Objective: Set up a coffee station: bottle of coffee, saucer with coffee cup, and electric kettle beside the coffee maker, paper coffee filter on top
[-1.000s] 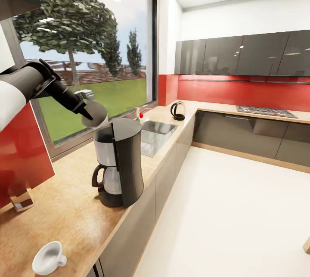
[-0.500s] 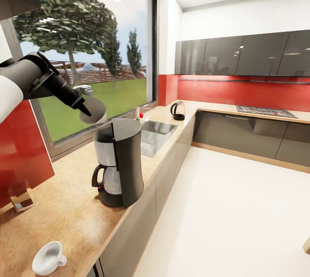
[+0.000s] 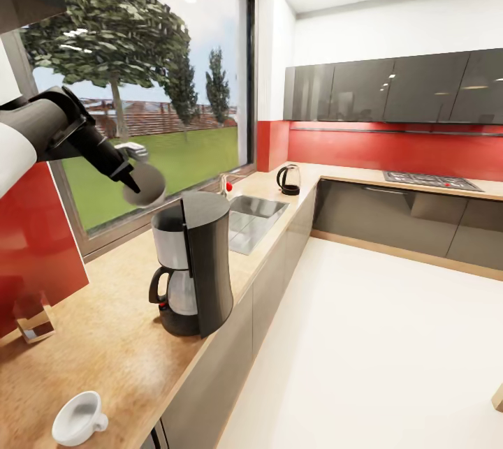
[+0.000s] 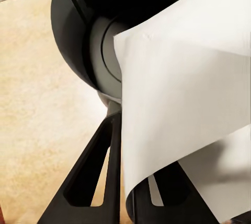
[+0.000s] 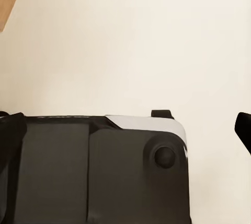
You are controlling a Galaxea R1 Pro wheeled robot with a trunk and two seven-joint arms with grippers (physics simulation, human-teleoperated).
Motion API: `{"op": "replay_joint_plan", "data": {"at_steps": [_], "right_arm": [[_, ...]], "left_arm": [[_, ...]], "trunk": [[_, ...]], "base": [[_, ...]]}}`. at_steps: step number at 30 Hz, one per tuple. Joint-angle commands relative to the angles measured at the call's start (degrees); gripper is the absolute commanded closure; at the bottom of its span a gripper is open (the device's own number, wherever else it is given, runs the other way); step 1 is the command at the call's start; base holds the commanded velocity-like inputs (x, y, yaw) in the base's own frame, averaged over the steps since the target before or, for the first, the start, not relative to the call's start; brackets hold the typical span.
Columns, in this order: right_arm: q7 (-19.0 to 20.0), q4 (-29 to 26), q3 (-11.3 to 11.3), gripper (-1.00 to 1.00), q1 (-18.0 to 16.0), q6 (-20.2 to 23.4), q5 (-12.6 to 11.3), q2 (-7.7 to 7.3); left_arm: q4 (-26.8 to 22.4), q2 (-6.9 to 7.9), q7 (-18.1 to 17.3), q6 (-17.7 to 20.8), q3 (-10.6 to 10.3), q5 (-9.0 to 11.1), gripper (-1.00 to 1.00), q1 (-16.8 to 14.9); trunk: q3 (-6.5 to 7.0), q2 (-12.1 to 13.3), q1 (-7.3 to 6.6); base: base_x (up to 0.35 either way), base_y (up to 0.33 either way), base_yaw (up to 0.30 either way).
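Observation:
My left gripper (image 3: 133, 186) hangs above and left of the coffee maker (image 3: 193, 264), shut on the paper coffee filter (image 3: 145, 187). In the left wrist view the black fingers (image 4: 99, 172) pinch the white paper coffee filter (image 4: 178, 104) over the coffee maker's round dark top (image 4: 78, 41). The coffee maker stands on the countertop (image 3: 112, 337). The bottle of coffee (image 3: 32, 318) stands at the counter's left, by the red panel. A white coffee cup (image 3: 78, 418) sits near the front edge. The electric kettle (image 3: 288, 180) stands in the far corner. The saucer is out of view. My right gripper (image 5: 203, 122) is open over the floor.
A sink (image 3: 251, 218) with a tap lies between the coffee maker and the kettle. A large window runs behind the counter. A hob (image 3: 429, 181) sits on the far counter under grey wall cabinets. The pale floor (image 3: 377, 351) stretches to the right.
My left gripper has carried the paper filter a little to the left, away from the coffee maker's top. Nothing else has moved.

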Motion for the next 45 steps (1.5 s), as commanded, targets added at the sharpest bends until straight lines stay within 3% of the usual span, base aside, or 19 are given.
{"op": "replay_joint_plan", "data": {"at_steps": [1, 11, 12, 15, 19, 31, 37, 45], "right_arm": [[-0.12, 0.07, -0.04, -1.0, -0.02, -0.2, 0.04, 0.02], [-0.27, 0.13, -0.02, -1.0, -0.02, -0.3, 0.09, 0.03], [-0.29, 0.13, 0.04, -1.0, -0.02, -0.39, 0.1, 0.03], [-0.29, 0.13, 0.05, -1.0, -0.02, -0.4, 0.1, 0.03], [-0.29, 0.13, 0.12, -1.0, -0.02, -0.41, 0.1, 0.03], [-0.29, 0.13, 0.21, -1.0, -0.02, -0.43, 0.17, 0.03], [-0.29, 0.13, 0.23, -1.0, -0.02, -0.45, 0.18, 0.06], [-0.29, 0.13, 0.23, -1.0, -0.02, -0.43, 0.18, 0.09]], "left_arm": [[-0.01, 0.07, -0.43, 0.37, -0.12, -0.6, 1.0, 0.01], [0.31, 0.11, -0.43, 0.26, -3.46, -0.55, 1.0, 0.09], [0.26, 0.11, -0.43, 0.28, -8.03, -0.45, 1.0, 0.1], [0.25, 0.11, -0.43, 0.31, -8.0, 0.66, 1.0, 0.1], [0.33, 0.15, -0.43, 0.2, -8.05, 3.98, 1.0, 0.1], [0.4, 0.2, -0.43, 0.39, -8.0, 5.31, 1.0, 0.19], [0.44, 0.25, -0.43, 0.47, -7.99, 7.23, 1.0, 0.19], [0.45, 0.17, -0.43, 0.54, -8.06, 8.36, 1.0, 0.73]], "trunk": [[-0.02, -0.04, 0.02], [-0.02, -0.04, 0.02], [-0.02, -0.04, 0.02], [-0.02, -0.04, 0.02], [-0.02, -0.04, 0.02], [-0.02, -0.04, 0.02], [-0.02, -0.04, 0.02], [-0.02, -0.04, 0.02]], "base": [[0.0, 0.0, 0.0], [0.0, 0.0, 0.0], [0.0, 0.0, 0.0], [0.0, 0.0, 0.0], [0.0, 0.0, 0.0], [0.0, 0.0, 0.0], [0.0, 0.0, 0.0], [0.0, 0.0, 0.0]]}}
